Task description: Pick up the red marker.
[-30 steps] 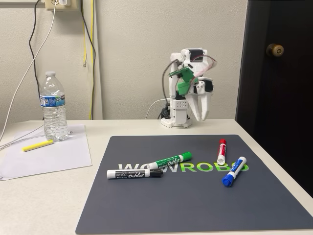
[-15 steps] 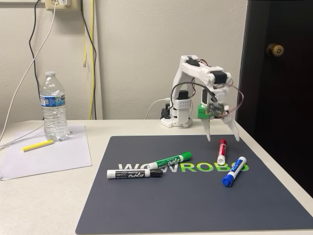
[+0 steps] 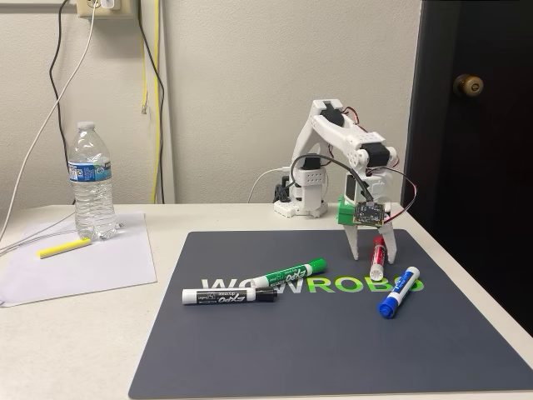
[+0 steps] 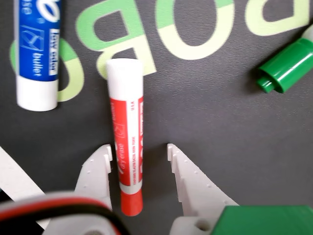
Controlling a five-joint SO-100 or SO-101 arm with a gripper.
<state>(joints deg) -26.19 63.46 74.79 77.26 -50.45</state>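
Worktop (image 3: 83,350) comes first, pale and wide, and a big dark mat (image 3: 333,350) with green and white letters lies on it. Behind the mat stands the white robot arm (image 3: 329,158), bent forward and down. On the left side of the fixed view a water bottle (image 3: 92,182) stands upright on a white sheet of paper (image 3: 100,262). The bottle has its cap on and looks to have clear water in it. A small yellow stick (image 3: 63,247) lies on the paper too.

Four markers lie flat on the mat. The black marker (image 3: 229,295) and the green marker (image 3: 290,273) are near the middle, touching at their ends. The blue marker (image 3: 398,292) is on the right side of the fixed view. The red marker (image 3: 378,257) lies just beside the blue one, nearer the arm.

The tool (image 3: 372,250) is low over the mat, right at the red marker. In the wrist view the tool (image 4: 139,152) is open about halfway, and its two white fingers (image 4: 100,166) sit one on each side of the red marker (image 4: 126,127). The left finger is nearly touching the barrel. The right one has a gap. It holds nothing yet.

I think this is the step just before the grab. Next the tool needs to squeeze shut on the red marker and then lift it up. It should stay clear of the blue marker (image 4: 36,49) close by.
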